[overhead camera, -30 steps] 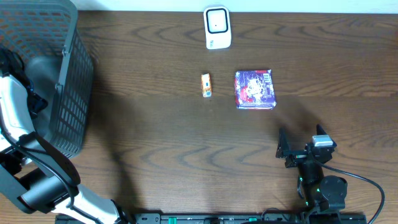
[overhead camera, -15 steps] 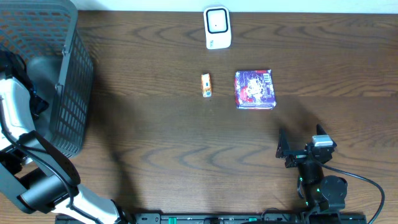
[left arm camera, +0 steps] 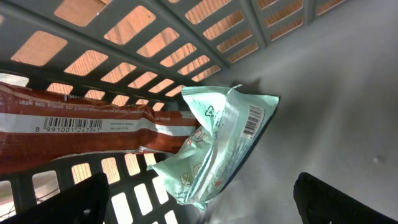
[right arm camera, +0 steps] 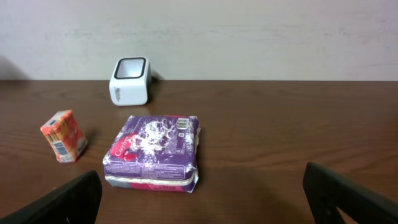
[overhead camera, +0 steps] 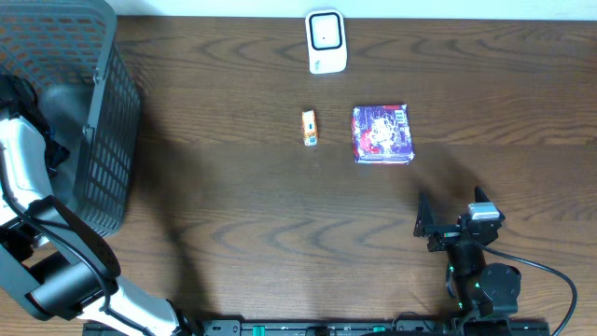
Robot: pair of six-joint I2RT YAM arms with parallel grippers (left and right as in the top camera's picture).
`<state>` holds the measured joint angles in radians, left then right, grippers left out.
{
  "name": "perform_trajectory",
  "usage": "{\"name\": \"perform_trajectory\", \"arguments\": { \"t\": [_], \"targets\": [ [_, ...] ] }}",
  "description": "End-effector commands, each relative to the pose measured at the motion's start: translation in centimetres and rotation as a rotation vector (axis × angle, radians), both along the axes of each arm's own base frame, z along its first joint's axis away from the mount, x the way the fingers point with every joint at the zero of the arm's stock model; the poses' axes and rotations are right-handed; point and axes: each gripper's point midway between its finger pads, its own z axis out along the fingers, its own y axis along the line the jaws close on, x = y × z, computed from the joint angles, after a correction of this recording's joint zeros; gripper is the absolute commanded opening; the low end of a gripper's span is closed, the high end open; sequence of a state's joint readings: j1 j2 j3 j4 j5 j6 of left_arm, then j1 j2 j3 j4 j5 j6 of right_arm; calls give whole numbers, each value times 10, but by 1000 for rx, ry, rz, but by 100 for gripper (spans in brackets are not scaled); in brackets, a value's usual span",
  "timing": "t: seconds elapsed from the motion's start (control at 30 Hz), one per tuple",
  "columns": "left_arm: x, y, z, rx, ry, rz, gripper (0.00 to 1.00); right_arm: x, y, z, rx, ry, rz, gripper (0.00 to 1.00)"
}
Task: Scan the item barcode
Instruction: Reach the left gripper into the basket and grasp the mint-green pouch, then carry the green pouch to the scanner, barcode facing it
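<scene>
The dark wooden desk (overhead camera: 233,233) ends at a pale wall (right arm camera: 249,31). The white scanner (overhead camera: 326,42) stands by the far edge. An orange box (overhead camera: 309,127) and a purple packet (overhead camera: 381,133) lie apart near the middle. The left hand (left arm camera: 202,208) is spread wide inside the grey basket (overhead camera: 103,140), above a green packet (left arm camera: 217,143). The right hand (overhead camera: 451,207), wide and empty, sits near the front edge.

- Setting: looks like a mock shop checkout set up on a bench.
- Dark wood-grain table (overhead camera: 242,224) against a plain off-white wall (right arm camera: 249,31).
- White barcode scanner (overhead camera: 326,41) stands at the table's far edge.
- Grey plastic shopping basket (overhead camera: 103,140) holds barcoded goods: pale green packet (left arm camera: 221,146), red-brown wrapper (left arm camera: 81,127).
- Purple packet (overhead camera: 381,134) and small orange box (overhead camera: 310,127) lie loose on the table.
</scene>
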<state>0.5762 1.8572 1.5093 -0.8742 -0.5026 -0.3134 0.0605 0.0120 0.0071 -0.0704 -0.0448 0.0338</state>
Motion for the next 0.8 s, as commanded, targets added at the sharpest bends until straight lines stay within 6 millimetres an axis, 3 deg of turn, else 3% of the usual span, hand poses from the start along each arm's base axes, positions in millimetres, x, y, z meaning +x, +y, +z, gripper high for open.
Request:
{"name": "perform_trajectory", "arguments": {
  "t": [0.0, 0.27, 0.77],
  "targets": [
    [-7, 2, -7, 8, 40, 6, 95, 0, -3, 0, 2, -1, -12, 99],
    [-4, 0, -20, -64, 2, 8, 94, 0, -3, 0, 2, -1, -12, 99],
    [-18, 6, -85, -224, 63, 64, 90, 0, -3, 0, 2, -1, -12, 99]
  ]
}}
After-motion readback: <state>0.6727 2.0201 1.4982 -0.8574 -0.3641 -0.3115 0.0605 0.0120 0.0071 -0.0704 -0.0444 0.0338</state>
